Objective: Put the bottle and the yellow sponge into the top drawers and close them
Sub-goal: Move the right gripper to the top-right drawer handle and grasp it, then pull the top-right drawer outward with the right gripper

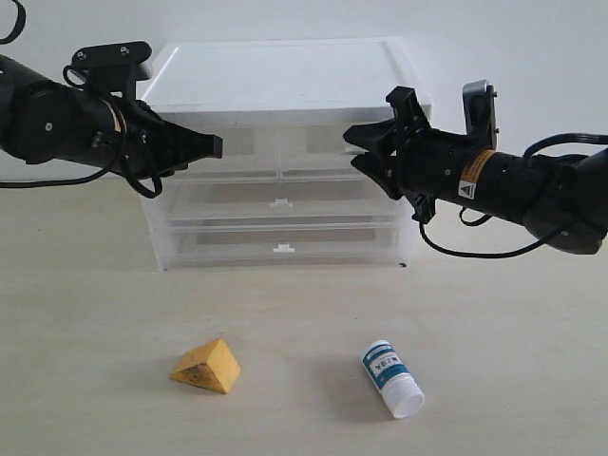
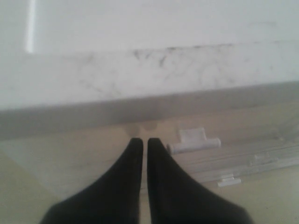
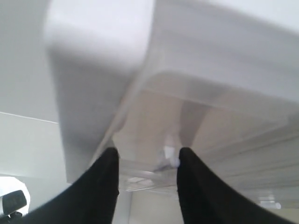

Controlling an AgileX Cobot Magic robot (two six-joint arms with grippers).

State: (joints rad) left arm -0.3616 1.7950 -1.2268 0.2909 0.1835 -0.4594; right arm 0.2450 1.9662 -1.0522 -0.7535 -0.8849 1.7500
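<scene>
The yellow sponge [image 1: 207, 366] lies on the table in front of the drawer cabinet [image 1: 285, 71], left of centre. To its right the bottle [image 1: 391, 378] lies on its side. Both top drawers, left [image 1: 233, 152] and right [image 1: 318, 150], look pushed in. My left gripper [image 1: 215, 145] [image 2: 141, 140] is shut and empty, its tips close to the left top drawer's front, with a white tab handle [image 2: 194, 141] just beside them. Facing the right top drawer, my right gripper [image 1: 357, 144] [image 3: 147, 156] is open, with a small white tab [image 3: 170, 156] between its fingers, near one of them.
Below the top drawers sit two full-width drawers with tab handles, the middle drawer [image 1: 279, 202] and the bottom drawer [image 1: 282, 248]. The beige table [image 1: 304, 313] stretches between the cabinet and the two loose objects. Black cables hang under both arms.
</scene>
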